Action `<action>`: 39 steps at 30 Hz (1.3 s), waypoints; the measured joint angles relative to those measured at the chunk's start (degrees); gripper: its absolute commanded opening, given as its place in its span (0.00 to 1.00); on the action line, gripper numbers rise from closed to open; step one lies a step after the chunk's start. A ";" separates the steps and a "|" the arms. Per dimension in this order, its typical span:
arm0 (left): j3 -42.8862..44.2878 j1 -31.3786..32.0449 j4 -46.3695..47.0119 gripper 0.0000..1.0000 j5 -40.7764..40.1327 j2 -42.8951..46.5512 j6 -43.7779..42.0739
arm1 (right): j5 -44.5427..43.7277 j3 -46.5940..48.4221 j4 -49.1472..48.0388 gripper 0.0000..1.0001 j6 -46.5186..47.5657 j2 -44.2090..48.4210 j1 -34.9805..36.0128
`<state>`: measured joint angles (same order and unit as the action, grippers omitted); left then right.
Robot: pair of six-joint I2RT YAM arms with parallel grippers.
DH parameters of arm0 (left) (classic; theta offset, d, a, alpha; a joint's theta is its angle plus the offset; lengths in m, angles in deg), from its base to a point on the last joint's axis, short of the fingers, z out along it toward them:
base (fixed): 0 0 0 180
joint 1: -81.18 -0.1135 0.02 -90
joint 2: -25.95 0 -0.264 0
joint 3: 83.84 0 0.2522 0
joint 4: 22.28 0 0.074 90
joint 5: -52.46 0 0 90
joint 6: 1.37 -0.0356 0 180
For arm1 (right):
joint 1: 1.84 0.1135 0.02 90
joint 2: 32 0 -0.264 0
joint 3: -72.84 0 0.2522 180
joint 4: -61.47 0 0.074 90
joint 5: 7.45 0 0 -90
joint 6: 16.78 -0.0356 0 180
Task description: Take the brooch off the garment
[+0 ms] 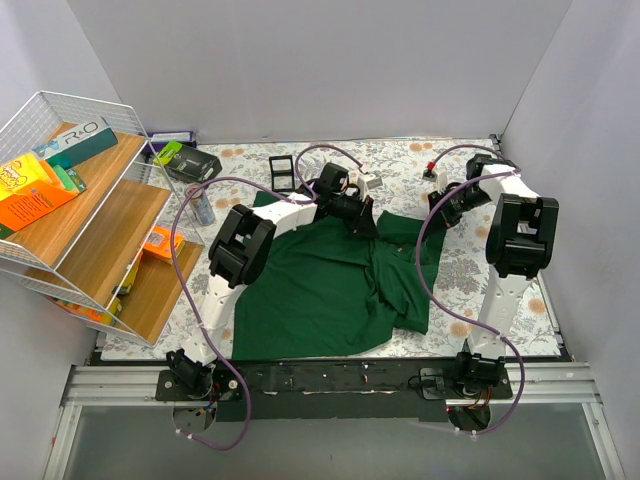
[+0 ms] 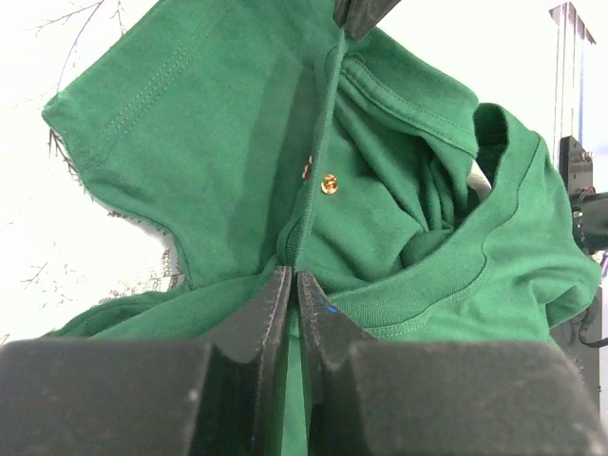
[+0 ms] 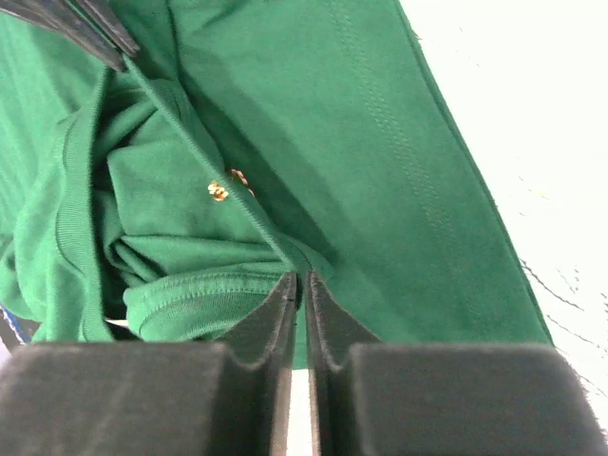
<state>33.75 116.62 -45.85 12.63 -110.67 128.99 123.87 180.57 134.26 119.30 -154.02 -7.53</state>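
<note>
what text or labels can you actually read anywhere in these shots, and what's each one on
"R:O": pale letters on the teal box on the top shelf of the wire rack; the mark between the letters is unclear.
Orange packet beside the box: it is printed, but too blurred to read.
Small orange packet on a lower shelf: too small to read.
Green T-shirt: no print or readable label in any view.
</note>
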 measured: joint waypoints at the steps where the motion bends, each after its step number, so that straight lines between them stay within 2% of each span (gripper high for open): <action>1: 0.00 0.00 -0.15 0.15 -0.02 -0.04 0.44 | -0.72 0.00 -0.39 0.23 -0.50 -0.07 0.02; 2: 0.00 -0.04 -0.26 0.23 -0.07 -0.04 0.96 | -1.42 0.00 -0.70 0.25 -0.90 -0.07 0.02; 3: 0.00 -0.17 -0.24 0.25 -0.11 -0.04 1.57 | -1.95 0.04 -0.94 0.30 -1.25 -0.07 -0.04; 5: -0.02 -0.55 -0.04 0.32 -0.35 -0.04 2.58 | -3.06 0.48 -1.38 0.34 -2.01 -0.07 -0.11; 6: -0.09 -0.81 0.13 0.39 -0.55 -0.04 3.06 | -3.54 0.83 -1.75 0.38 -2.47 -0.07 -0.15; 9: -0.31 -1.55 0.90 0.44 -0.94 -0.04 4.09 | -4.26 1.75 -3.06 0.40 -3.39 0.13 -0.22; 11: -0.35 -1.77 1.11 0.44 -1.09 0.09 4.46 | -4.98 1.75 -4.31 0.40 -4.00 1.11 0.02; 14: -1.55 -2.25 1.68 0.46 -1.51 1.36 4.98 | -6.99 -1.62 -8.52 0.43 -4.81 6.03 0.83; 19: -6.14 -2.34 2.14 0.55 -1.11 7.15 5.29 | -10.16 -9.44 -14.56 0.36 -5.33 17.66 5.27; 22: -8.07 -2.34 3.32 0.58 0.04 9.79 5.79 | -10.54 -10.14 -15.45 0.27 -5.31 19.69 8.15; 23: -8.41 -2.32 4.59 0.66 0.72 10.14 6.62 | -10.60 -10.16 -15.61 0.27 -5.51 19.61 9.20; 24: -8.48 -2.32 5.73 0.67 1.33 10.16 7.48 | -10.67 -10.29 -15.56 0.26 -5.77 19.30 9.77; 31: -7.61 -1.29 13.73 0.66 3.10 6.71 17.07 | -11.72 -14.05 -15.23 0.25 -10.88 17.99 12.35; 39: -7.50 1.88 14.38 0.63 0.11 2.75 23.10 | -16.11 -14.08 -15.56 0.23 -17.00 18.01 12.61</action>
<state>26.26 118.50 -31.47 12.74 -107.91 152.10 107.76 166.50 118.70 102.30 -136.01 5.08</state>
